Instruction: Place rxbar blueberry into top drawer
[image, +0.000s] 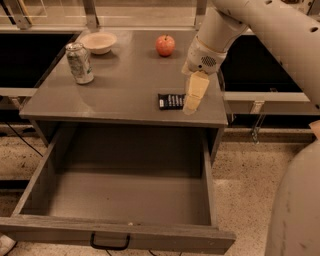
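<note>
A speckled pale floor (250, 175) lies under a grey counter (130, 85); nearest to me the top drawer (115, 235) stands pulled wide open, its plain grey walls and floor bare, a small black handle (110, 244) on its front panel. Just behind the counter's front edge, right of middle, the rxbar blueberry (170, 101) lies flat, dark wrapper up, still outside the drawer; my tool (190, 106) points down at the bar's right end and overlaps it in this view, though I cannot tell whether it touches; whether the tool is apart or together I cannot tell either. Further back on the left a dented silver can (80, 62) stands upright; at the far edge sit a red apple (165, 45) and, to its left, a shallow white bowl (98, 42); my arm (260, 25) comes in from the upper right.
</note>
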